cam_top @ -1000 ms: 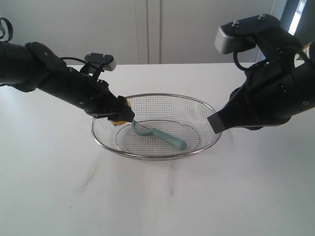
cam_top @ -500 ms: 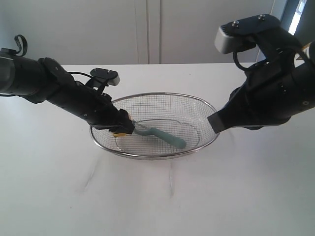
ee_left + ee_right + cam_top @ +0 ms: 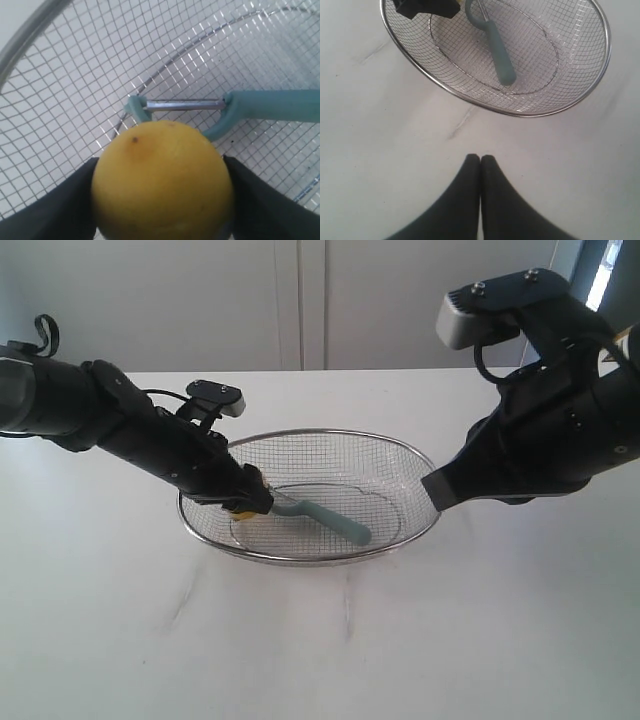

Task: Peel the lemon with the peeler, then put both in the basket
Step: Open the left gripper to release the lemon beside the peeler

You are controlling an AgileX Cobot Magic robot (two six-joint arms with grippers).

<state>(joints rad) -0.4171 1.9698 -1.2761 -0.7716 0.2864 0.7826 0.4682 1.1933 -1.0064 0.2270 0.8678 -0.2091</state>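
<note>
The left gripper (image 3: pixel 247 502) reaches down into the left side of the basket (image 3: pixel 300 559). Its jaws stand wide and squeeze the lemon (image 3: pixel 162 182) between them. The peeler (image 3: pixel 330 523) lies on the basket's floor, just beside the lemon. On the right, the right gripper (image 3: pixel 480 159) is closed tight, holds nothing, and hangs over the table (image 3: pixel 300 650).

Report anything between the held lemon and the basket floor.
Only the peeler: its blade head lies on the mesh right beside the lemon, which the left gripper holds inside the basket. Nothing else visible is in the way.
</note>
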